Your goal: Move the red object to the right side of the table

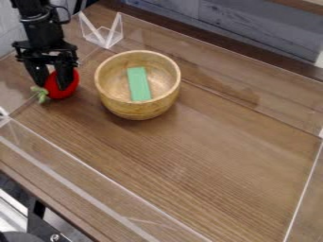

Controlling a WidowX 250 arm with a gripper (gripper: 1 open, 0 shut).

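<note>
Brown wood-grain desk [209, 156]; on it, a small red soft toy [62, 82], green leafy end [42, 95] pointing toward the lower left, long axis slanting. Black metal claw [53, 77] at the toy; grasp cannot be determined.

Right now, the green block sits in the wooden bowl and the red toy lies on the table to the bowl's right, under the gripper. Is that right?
Not quite: the camera view shows the red toy to the left of the wooden bowl, not its right. The green block is in the bowl, and the toy is under the gripper.
</note>
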